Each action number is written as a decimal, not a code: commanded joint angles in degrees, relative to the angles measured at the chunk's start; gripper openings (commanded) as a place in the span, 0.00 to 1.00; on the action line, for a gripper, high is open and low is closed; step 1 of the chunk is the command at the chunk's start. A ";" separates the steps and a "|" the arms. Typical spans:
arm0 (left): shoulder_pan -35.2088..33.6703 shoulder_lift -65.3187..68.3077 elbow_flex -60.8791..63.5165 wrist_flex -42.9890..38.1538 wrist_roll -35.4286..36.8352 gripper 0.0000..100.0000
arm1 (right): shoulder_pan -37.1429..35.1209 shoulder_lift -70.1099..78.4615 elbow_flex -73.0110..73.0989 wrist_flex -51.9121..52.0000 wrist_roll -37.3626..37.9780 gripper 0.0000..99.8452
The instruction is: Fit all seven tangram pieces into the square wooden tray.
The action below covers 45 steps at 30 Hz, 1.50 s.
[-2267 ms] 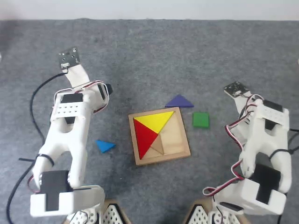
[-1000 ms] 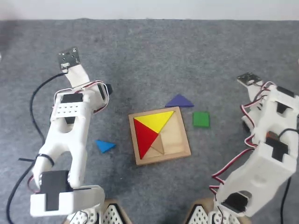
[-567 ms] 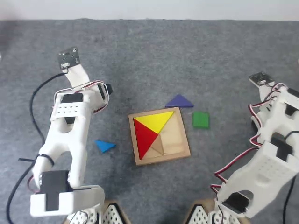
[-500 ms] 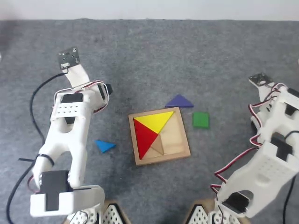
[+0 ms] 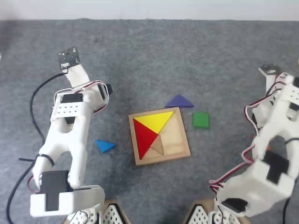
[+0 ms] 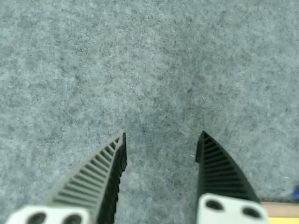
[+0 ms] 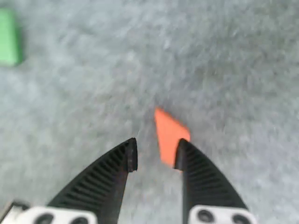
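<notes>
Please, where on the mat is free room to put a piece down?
The widest bare mat lies beyond the purple triangle, toward the far edge. A smaller free patch lies between the tray and the near edge. It is crowded at the tray's far right corner, where the purple triangle and green square sit close.

surface: grey felt mat | far edge: pale strip

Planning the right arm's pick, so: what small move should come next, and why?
Probably shift the right gripper sideways and lower it: its open jaws sit above the grey carpet with the orange parallelogram-shaped tangram piece off-centre, near one jaw tip, not gripped.
</notes>
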 commanded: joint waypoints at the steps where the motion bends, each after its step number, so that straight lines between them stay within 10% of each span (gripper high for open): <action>1: -0.26 -2.64 -0.31 -1.05 -0.62 0.24 | -0.13 -7.08 5.01 4.26 7.91 0.16; 9: -0.35 -2.64 -0.31 -1.05 -0.70 0.24 | 5.41 -11.91 28.48 -14.37 29.01 0.16; 45: -0.44 -2.64 -0.31 -1.14 -0.70 0.24 | 9.01 -3.21 31.21 -28.35 28.66 0.18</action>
